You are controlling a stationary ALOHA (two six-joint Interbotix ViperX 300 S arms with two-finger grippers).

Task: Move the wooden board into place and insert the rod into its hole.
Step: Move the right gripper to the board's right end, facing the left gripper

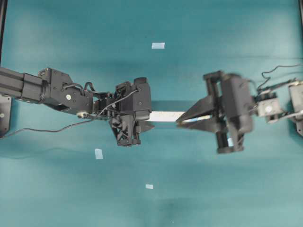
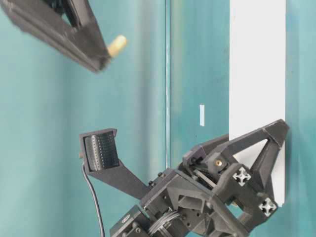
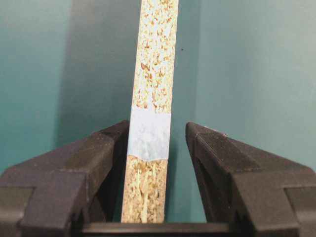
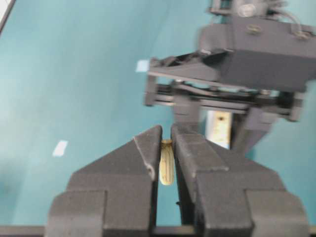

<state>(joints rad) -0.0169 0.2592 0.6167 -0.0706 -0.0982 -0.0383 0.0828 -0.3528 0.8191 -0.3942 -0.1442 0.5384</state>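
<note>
The wooden board (image 1: pixel 168 116) stands on its long edge at mid-table, its white face (image 2: pixel 256 64) towards the table-level view. Its chipboard edge (image 3: pixel 155 59), with a pale blue tape band, runs between the fingers of my left gripper (image 3: pixel 158 127). The board lies against the left finger and a gap shows at the right one, so the left gripper (image 1: pixel 150 118) is open. My right gripper (image 1: pixel 179 122) hovers high above the table, shut on the rod (image 4: pixel 167 168), whose tip (image 2: pixel 117 45) sticks out past the fingers. The hole (image 4: pixel 220 118) is not in sight.
Pale blue tape squares lie on the teal table: one at the back (image 1: pixel 158 46), one at the front left (image 1: pixel 98 153) and a small one at the front (image 1: pixel 149 186). The two arms face each other along the table's middle line.
</note>
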